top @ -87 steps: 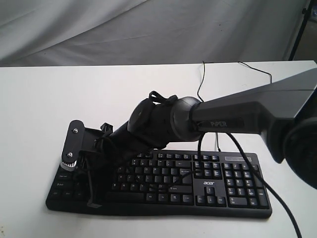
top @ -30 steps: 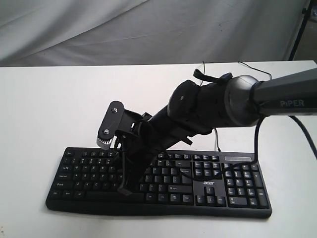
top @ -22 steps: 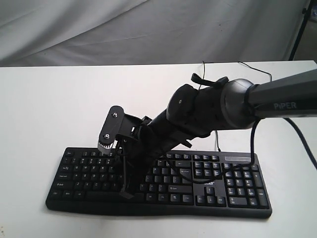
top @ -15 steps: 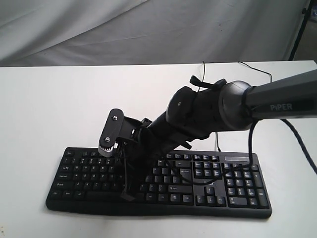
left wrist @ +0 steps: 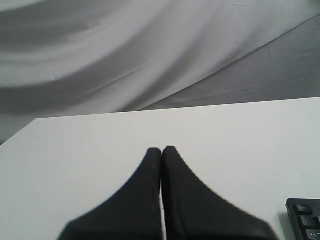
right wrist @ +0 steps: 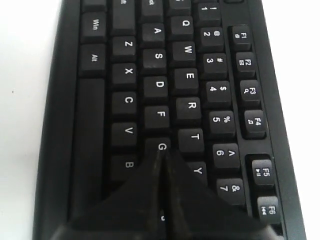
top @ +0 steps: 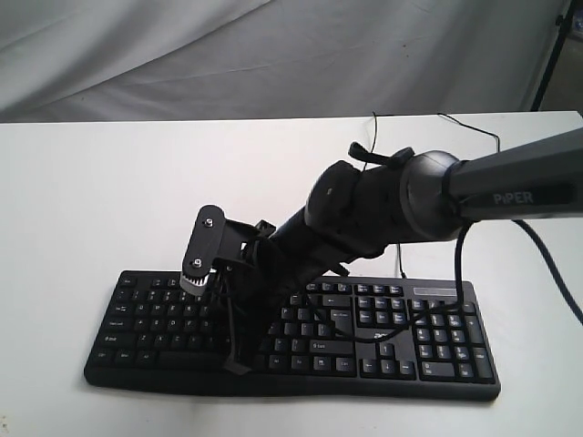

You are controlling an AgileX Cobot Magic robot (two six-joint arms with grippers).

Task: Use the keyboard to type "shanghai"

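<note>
Since half a second ago, the right pincer (top: 236,365) has shifted sideways over the keyboard (top: 428,350). The keyboard lies on the white counter (top: 91,200), near its front edge. The pincer's jaws are pressed together into one point, with the tip at the G key (right wrist: 161,145). Centre that tip on a single keycap and press straight down, briefly, so you catch no neighbouring key. The left pincer (left wrist: 161,150), likewise closed, hovers over bare counter beside the keyboard's corner.
</note>
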